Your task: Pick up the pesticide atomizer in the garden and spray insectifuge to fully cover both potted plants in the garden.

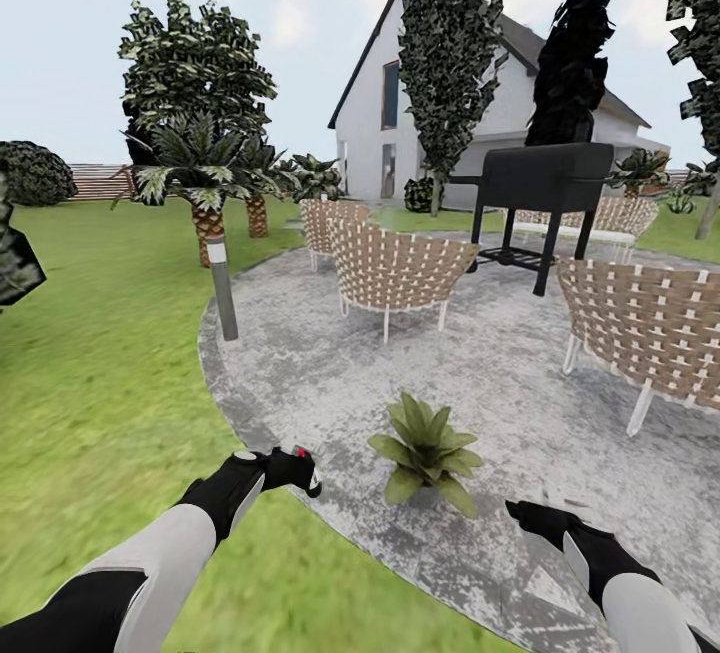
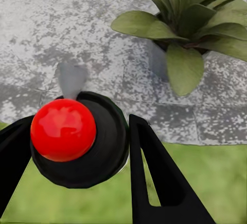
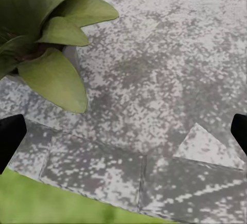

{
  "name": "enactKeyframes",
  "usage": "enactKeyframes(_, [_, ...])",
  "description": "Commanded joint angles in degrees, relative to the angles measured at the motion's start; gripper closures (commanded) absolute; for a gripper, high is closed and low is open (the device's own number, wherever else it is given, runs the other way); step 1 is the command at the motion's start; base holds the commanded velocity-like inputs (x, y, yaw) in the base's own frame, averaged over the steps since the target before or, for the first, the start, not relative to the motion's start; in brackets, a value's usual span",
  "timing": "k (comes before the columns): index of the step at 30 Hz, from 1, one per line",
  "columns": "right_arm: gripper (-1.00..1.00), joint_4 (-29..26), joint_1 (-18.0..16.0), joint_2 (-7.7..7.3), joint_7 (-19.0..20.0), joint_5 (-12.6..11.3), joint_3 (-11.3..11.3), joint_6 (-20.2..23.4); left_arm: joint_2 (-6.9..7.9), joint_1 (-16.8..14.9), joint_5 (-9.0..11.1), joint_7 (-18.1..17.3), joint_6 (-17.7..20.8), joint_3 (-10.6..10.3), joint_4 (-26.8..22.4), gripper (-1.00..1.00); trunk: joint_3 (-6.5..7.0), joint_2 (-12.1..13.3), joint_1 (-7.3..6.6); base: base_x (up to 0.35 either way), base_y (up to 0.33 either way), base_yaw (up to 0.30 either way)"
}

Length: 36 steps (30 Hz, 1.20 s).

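Spraying step underway, judging by the layout: left gripper (image 1: 300, 473) at lower left of head view, jaws clamped on spray bottle (image 2: 77, 139), red-dotted nozzle aimed toward potted plant (image 1: 425, 453) at lower centre on patio (image 1: 330, 383) edge. Right gripper (image 1: 525, 515) at lower right, jaws wide, holding nothing. Next probably called for keeping nozzle on leaves until covered, then finding second plant.

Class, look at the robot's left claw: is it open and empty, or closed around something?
Closed on the pesticide atomizer. In the left wrist view both fingers of the left claw flank its dark nozzle head with the red dot.
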Motion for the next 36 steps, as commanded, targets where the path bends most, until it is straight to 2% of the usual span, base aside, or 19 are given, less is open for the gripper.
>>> enactKeyframes(1, [-1.00,-0.14,-0.02,0.03,0.43,0.43,-0.48,0.27,-0.02,-0.01,-0.15,-0.19,0.42,0.13,-0.11,1.00,-0.06,-0.03,0.00,0.041,-0.029,0.191])
enactKeyframes(10, [-1.00,-0.06,-0.04,-0.08,0.44,0.29,-0.64,-0.01,-0.10,-0.01,-0.30,-0.36,0.45,0.07,-0.18,1.00,-0.06,-0.03,0.00,0.026,-0.018,0.032])
enactKeyframes(17, [-1.00,3.36,-0.03,-0.37,0.31,0.27,-0.66,-2.22,-0.12,-0.01,-0.29,-0.35,0.44,0.08,-0.12,1.00,-0.06,-0.03,0.00,0.139,-0.140,0.000])
enactKeyframes(24, [-1.00,3.54,-0.02,-0.20,0.27,0.47,-0.50,-2.20,-0.11,-0.05,-0.31,-0.35,0.44,0.13,-0.18,1.00,-0.06,-0.03,0.00,0.021,-0.010,0.000])
enactKeyframes(30, [-1.00,3.54,-0.04,-0.02,0.48,0.59,-0.41,-2.12,-0.11,-0.05,-0.30,-0.31,0.44,0.13,-0.18,1.00,-0.06,-0.03,0.00,0.247,-0.078,0.000])
enactKeyframes(36, [-1.00,3.48,-0.03,-0.07,0.60,0.34,-0.48,-2.18,-0.11,-0.04,-0.31,-0.29,0.52,0.06,-0.19,1.00,-0.06,-0.03,0.00,0.061,-0.013,0.000])
